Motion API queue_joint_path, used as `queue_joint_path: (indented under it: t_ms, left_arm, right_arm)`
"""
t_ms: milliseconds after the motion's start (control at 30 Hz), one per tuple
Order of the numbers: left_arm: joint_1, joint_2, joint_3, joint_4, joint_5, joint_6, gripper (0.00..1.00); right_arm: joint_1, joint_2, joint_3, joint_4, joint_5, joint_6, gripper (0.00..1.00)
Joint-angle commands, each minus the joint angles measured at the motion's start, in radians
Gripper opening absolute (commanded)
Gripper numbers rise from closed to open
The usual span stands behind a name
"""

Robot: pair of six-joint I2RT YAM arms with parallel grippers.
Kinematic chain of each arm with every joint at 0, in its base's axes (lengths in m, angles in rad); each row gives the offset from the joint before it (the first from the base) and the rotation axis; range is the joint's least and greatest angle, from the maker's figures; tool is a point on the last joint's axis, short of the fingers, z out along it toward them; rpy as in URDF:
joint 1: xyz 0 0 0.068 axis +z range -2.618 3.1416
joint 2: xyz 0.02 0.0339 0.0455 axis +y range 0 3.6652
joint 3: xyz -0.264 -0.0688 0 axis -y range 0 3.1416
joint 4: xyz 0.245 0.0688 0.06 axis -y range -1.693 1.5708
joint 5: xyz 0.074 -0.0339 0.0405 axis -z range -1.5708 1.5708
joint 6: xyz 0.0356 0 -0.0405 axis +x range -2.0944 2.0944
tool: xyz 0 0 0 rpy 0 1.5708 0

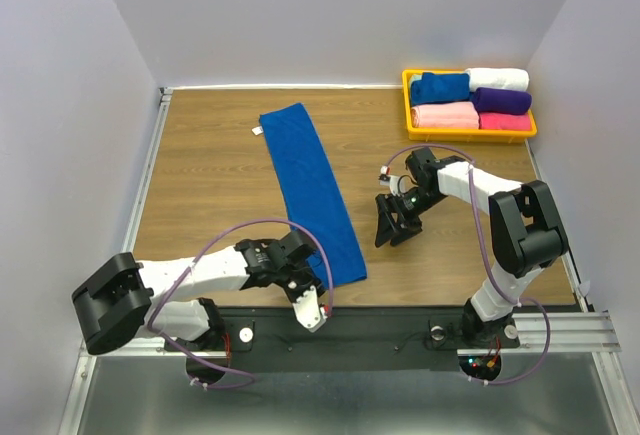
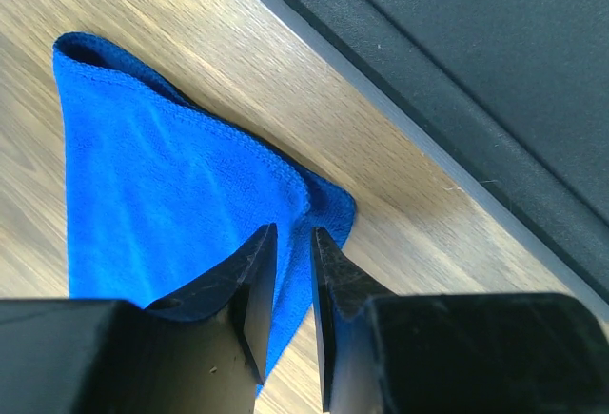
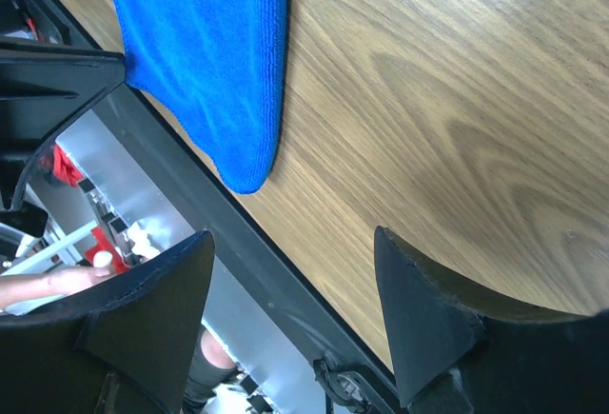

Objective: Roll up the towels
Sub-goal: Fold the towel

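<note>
One royal-blue towel (image 1: 312,183) lies flat and unrolled on the wooden table, running diagonally from far left to near right. My left gripper (image 1: 312,263) is at its near end. In the left wrist view the towel (image 2: 143,176) spreads beyond the fingers, and the left gripper (image 2: 293,229) is almost closed, with the tips still apart over the folded near corner. My right gripper (image 1: 395,220) hovers open and empty over bare wood right of the towel. The right wrist view shows the right gripper (image 3: 292,233) wide open and the towel's near corner (image 3: 205,43). A second blue towel (image 1: 440,87) lies folded in the bin.
A yellow bin (image 1: 407,105) at the far right corner also holds white (image 1: 498,78), purple (image 1: 502,100) and pink (image 1: 445,115) towels. A small white tag (image 1: 257,130) lies left of the towel's far end. The black front rail (image 2: 457,100) runs close to the left gripper.
</note>
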Motion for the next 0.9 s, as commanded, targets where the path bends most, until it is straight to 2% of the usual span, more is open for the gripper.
queue_joint_path:
  t_ms: [0, 167, 400, 867]
  left_arm:
    - [-0.007, 0.005, -0.01, 0.032, 0.0, 0.03, 0.32]
    - [-0.007, 0.026, -0.003, 0.047, 0.001, 0.034, 0.31]
    - [-0.007, 0.035, -0.007, 0.044, 0.015, 0.047, 0.25]
    - [-0.007, 0.035, -0.024, 0.035, 0.024, 0.059, 0.24]
  right_arm:
    - [0.003, 0.004, 0.043, -0.022, -0.031, -0.017, 0.73]
    - [0.003, 0.002, 0.043, -0.022, -0.033, -0.016, 0.73]
    - [0.002, 0.007, 0.044, -0.025, -0.033, -0.021, 0.73]
    - [0.003, 0.021, 0.046, -0.028, -0.042, -0.027, 0.73]
